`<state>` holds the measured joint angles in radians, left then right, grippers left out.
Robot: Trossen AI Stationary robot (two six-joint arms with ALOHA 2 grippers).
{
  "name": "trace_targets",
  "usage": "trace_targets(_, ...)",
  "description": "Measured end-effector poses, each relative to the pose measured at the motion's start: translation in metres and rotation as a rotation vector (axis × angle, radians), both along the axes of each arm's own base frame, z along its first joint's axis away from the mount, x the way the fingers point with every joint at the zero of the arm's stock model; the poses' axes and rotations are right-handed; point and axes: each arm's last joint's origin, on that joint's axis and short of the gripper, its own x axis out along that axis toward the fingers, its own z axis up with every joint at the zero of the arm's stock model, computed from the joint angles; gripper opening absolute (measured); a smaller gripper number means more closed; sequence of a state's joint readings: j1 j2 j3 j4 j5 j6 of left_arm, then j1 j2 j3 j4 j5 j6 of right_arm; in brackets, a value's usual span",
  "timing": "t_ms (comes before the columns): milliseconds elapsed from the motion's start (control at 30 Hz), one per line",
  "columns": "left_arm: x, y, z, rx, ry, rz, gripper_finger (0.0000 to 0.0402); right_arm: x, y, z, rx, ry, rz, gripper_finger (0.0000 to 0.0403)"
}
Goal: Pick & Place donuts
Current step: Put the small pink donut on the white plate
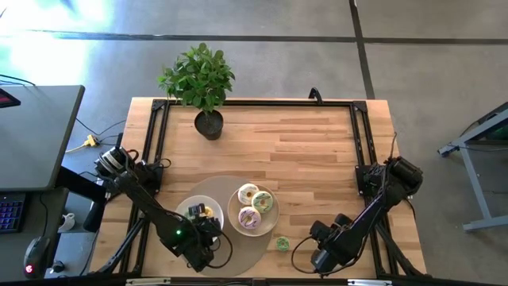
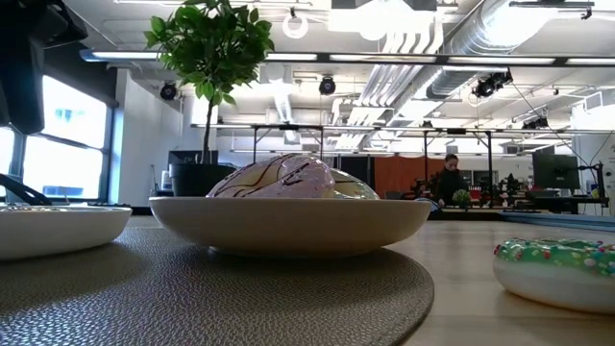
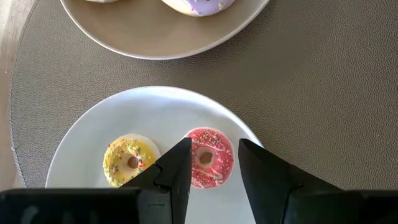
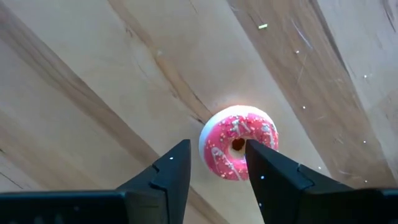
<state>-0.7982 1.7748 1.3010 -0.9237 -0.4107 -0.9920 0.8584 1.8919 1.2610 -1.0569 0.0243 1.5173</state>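
Tabletop: pink donut beneath right end effector

Potted plant, 2 plates on round mat.

We see a big open office or lab: exposed ceiling ducts, monitors on far desks, a person standing there, and a concrete floor around the wooden worktop.

Overhead, table-level and two close downward wrist views.
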Motion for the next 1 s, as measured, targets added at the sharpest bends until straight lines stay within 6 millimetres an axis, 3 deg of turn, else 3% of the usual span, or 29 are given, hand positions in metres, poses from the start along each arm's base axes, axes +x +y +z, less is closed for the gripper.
trace_targets(533, -0.002, 0.001, -0.001, 0.003, 0.03, 0.006, 0.0128, 0.001, 0.002, -0.016, -0.013, 0.074, -0.027, 0.0143)
trace_targets(667, -0.003, 0.002, -0.001, -0.011, 0.056, 0.006, 0.0128, 0.004, -0.001, -0.015, 0.003, 0.089, -0.03, 0.0113)
trace_targets(900, -0.007, 0.004, 0.009, 0.018, 0.133, 0.002, 0.0128, 0.011, -0.01, -0.003, 0.053, 0.081, -0.058, 0.0018)
trace_targets(1000, -0.012, 0.01, 0.018, 0.098, 0.172, 0.04, 0.0128, 0.015, -0.014, 0.009, 0.103, 0.04, -0.074, 0.0012)
